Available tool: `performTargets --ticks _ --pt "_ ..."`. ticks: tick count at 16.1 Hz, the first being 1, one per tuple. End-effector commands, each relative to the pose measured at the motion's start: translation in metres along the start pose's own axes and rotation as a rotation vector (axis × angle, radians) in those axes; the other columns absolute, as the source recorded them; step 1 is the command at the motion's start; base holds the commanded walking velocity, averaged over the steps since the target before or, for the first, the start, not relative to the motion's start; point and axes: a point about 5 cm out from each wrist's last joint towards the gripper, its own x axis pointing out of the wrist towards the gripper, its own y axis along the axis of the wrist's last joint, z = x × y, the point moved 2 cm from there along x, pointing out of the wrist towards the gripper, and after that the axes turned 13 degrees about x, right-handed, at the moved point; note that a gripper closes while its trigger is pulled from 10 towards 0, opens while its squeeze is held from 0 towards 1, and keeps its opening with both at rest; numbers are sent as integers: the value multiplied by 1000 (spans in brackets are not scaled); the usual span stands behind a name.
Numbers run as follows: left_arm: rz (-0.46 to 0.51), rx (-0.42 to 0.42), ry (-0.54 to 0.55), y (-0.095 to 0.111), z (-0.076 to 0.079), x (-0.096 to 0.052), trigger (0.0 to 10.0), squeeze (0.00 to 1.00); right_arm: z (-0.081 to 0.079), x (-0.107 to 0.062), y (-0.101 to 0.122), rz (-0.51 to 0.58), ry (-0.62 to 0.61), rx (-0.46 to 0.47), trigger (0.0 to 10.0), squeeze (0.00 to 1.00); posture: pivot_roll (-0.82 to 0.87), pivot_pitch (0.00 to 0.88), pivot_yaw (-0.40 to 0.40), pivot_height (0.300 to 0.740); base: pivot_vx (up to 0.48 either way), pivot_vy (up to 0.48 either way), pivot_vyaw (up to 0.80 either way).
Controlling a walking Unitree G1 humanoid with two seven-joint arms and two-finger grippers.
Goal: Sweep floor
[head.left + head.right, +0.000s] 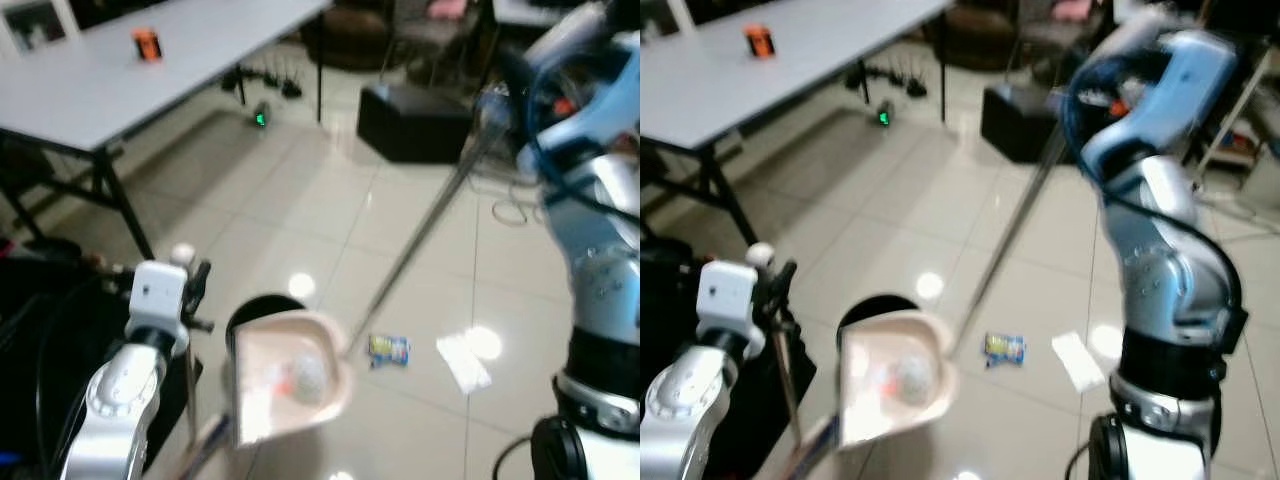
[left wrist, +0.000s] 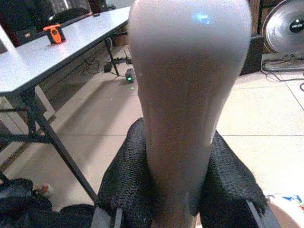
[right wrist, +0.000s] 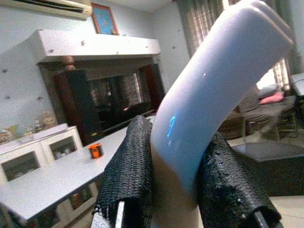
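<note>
Both my pincers are clamped on the sweeping tools, and the dustpan (image 1: 290, 375) hangs low in front of me over the tiled floor (image 1: 300, 200).

My left gripper (image 2: 173, 190) has its fingers (image 2: 126, 183) closed round the broom's pale handle (image 2: 185, 95); my right gripper (image 3: 175, 190) grips the curved pale-blue top of the dustpan handle (image 3: 213, 90), whose thin grey pole (image 1: 420, 235) slants down to meet the dustpan's rim. Inside the dustpan lie a crumpled whitish ball (image 1: 308, 374) and an orange scrap (image 1: 284, 382). Just beside the dustpan, on my right-hand side, a small blue-and-yellow wrapper (image 1: 389, 349) lies on the tiles, and a white paper scrap (image 1: 463, 361) lies just beyond that. Well beyond the dustpan stands a grey table (image 1: 100, 90) with a small orange object (image 1: 147, 44) on it.
</note>
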Motion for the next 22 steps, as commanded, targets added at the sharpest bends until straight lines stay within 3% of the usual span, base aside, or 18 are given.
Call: performTargets --ticks 1,3,10,22 --pt "32 7 -4 8 2 3 10000 0 3 -1 14 53 -15 -16 10000 0 32 0 26 740 398 0 800" --pt "34 4 -4 8 2 3 10000 0 3 -1 14 50 -15 -15 10000 0 33 0 26 740 396 0 800" --pt "34 2 -7 8 3 5 10000 0 7 -2 18 86 -35 15 10000 0 30 0 32 740 388 0 0" --pt "33 -9 24 9 -1 6 10000 0 25 0 19 160 -156 -59 10000 0 40 0 35 740 0 0 0"
